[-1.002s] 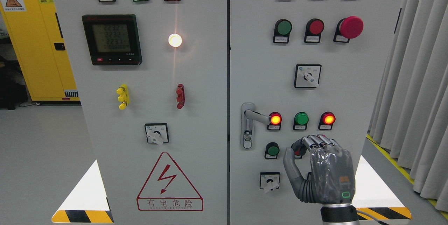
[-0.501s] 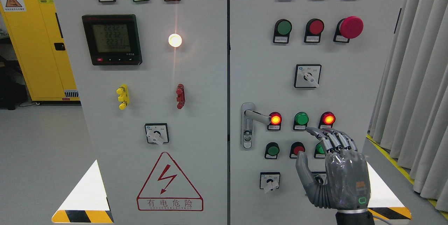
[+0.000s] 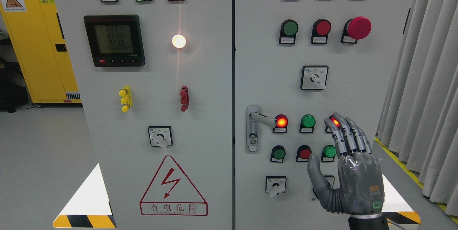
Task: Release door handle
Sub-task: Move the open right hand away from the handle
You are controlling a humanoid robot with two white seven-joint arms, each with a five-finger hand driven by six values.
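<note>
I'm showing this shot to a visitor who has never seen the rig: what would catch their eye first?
Probably the robot's grey right hand at the lower right, fingers spread open in front of the right cabinet door, well clear of the silver door handle to its left. Next come the lit lamps along the top, the big red mushroom button at the upper right, and the red lightning warning triangle low on the left door.

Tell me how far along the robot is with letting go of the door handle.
Letting go looks done: the door handle on the right cabinet door stands free, nothing touching it. The right hand is off to the handle's right, fingers stretched out and holding nothing, in front of the indicator lights. Little seems left, perhaps only drawing the arm clear of the panel. The left hand is out of view.
</note>
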